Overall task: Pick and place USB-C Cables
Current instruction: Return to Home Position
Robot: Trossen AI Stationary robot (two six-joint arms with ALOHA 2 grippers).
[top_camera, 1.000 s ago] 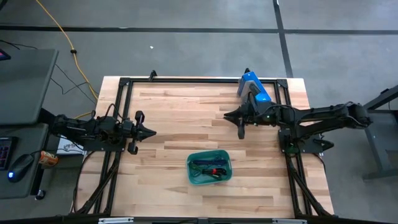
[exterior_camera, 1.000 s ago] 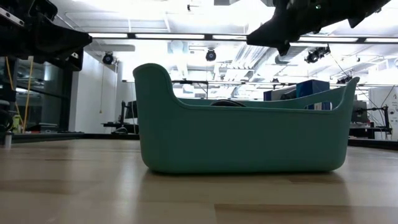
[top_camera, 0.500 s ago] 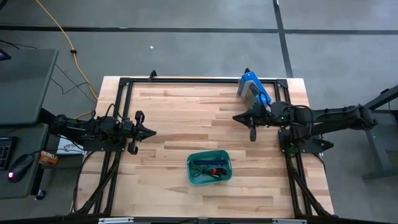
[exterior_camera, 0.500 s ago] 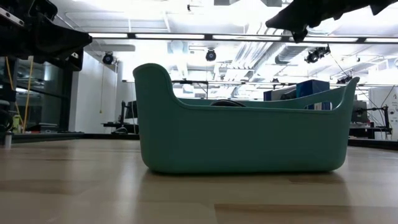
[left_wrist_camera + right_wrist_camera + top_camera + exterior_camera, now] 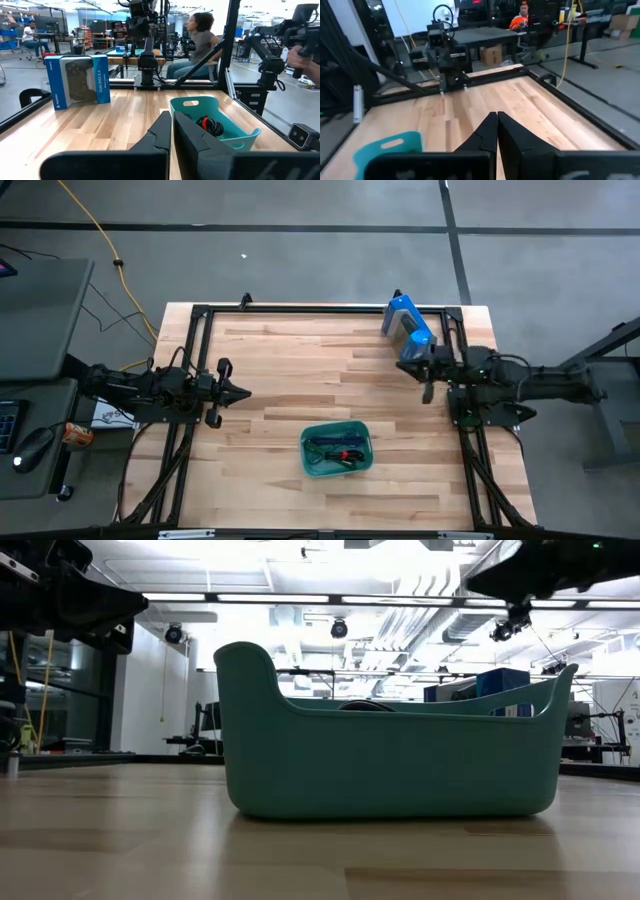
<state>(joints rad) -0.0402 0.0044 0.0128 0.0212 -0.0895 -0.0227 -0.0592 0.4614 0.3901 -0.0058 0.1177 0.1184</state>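
My right arm has pulled back over the last second. The right gripper point(image 5: 496, 117), which was reaching out over the middle of the pale wooden desk point(image 5: 280, 360), is now drawn in close to the desk's right edge. It sits just in front of the blue cardboard box point(image 5: 408, 318) that stands near the far right corner. The arm is folded low and level, pointing across the desk, and its two dark fingers are pressed together with nothing between them. The left gripper point(image 5: 171, 117) is parked the same way at the left edge, level and facing inward, its fingers also closed on nothing. The short bundled USB-C cables point(image 5: 338, 448) lie in a loose tangle of green, blue, red and black inside the teal plastic tub point(image 5: 305, 450), which stands near the middle of the front edge. I cannot count the cables apart. Every cable I can see is in the tub, so I judge the placing finished. The right arm looks almost home, mirroring the left, with only a little retreat left.
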